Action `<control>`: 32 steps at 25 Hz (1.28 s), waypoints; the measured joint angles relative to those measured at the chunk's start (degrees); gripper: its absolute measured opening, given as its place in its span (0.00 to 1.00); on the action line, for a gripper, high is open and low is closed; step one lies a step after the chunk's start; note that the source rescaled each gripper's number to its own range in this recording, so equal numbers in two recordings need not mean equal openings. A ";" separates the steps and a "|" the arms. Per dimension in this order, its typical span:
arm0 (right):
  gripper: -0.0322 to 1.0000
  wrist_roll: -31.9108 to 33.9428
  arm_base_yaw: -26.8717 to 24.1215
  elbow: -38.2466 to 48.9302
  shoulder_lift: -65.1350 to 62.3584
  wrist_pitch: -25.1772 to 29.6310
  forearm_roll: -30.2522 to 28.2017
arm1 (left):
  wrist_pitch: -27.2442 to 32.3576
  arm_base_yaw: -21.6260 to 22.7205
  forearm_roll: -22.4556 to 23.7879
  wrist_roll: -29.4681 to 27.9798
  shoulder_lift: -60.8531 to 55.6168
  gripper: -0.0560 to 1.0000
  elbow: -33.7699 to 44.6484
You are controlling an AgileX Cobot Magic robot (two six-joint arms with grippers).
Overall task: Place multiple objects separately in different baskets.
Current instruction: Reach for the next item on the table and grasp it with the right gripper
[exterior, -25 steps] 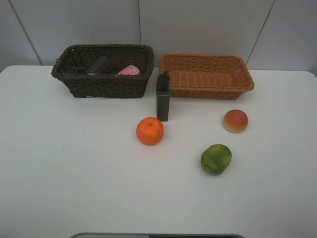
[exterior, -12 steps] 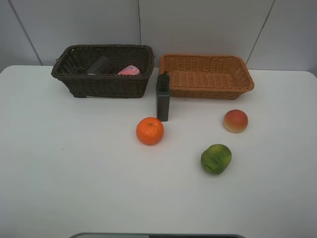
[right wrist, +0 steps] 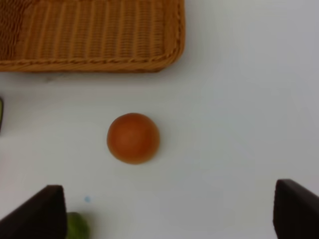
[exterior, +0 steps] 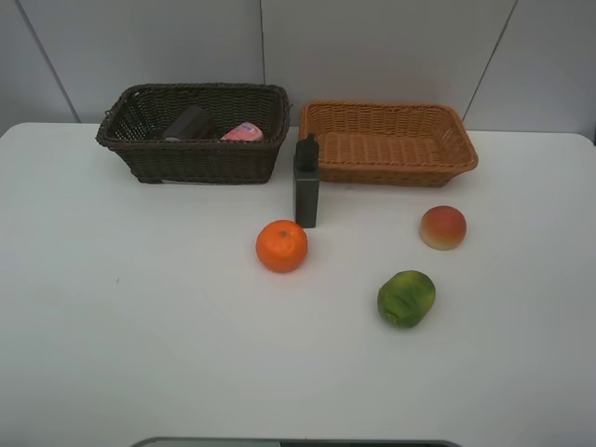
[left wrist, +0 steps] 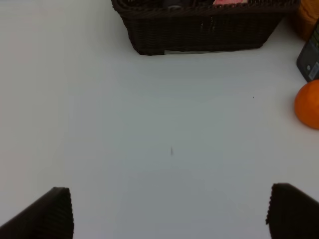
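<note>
A dark brown basket (exterior: 191, 160) at the back left holds a dark grey cylinder and a pink squeeze bottle (exterior: 243, 132). The orange-tan basket (exterior: 391, 174) beside it has nothing in it. A tall dark grey bottle (exterior: 306, 184) stands upright in front of the gap between them. On the table lie an orange (exterior: 281, 246), a red-yellow peach (exterior: 443, 227) and a green fruit (exterior: 406, 298). Neither arm shows in the high view. My left gripper (left wrist: 169, 214) is open over bare table, short of the dark basket (left wrist: 199, 32). My right gripper (right wrist: 169, 214) is open near the peach (right wrist: 133, 138).
The white table (exterior: 140, 307) ends at a grey wall behind the baskets. In the left wrist view the orange (left wrist: 308, 104) and the grey bottle (left wrist: 310, 59) sit at one edge. The right wrist view shows the tan basket's rim (right wrist: 99, 63) and part of the green fruit (right wrist: 77, 226).
</note>
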 joint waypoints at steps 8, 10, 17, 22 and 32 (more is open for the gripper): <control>0.89 5.68 2.32 -9.92 23.55 2.51 -1.67 | 0.00 0.00 0.00 0.05 0.00 0.97 0.00; 0.95 5.74 2.32 -10.86 28.71 2.51 -1.56 | 0.00 0.00 0.00 0.05 0.00 0.97 0.00; 1.00 4.46 2.32 -11.66 41.33 -1.80 0.35 | 0.00 0.00 0.00 0.05 0.00 0.97 0.00; 1.00 3.79 2.51 -11.66 46.03 -6.83 1.88 | 0.00 0.00 0.00 0.05 0.00 0.97 0.00; 1.00 1.67 6.33 -11.68 53.53 -15.24 4.78 | 0.00 0.00 0.00 0.05 0.00 0.97 0.00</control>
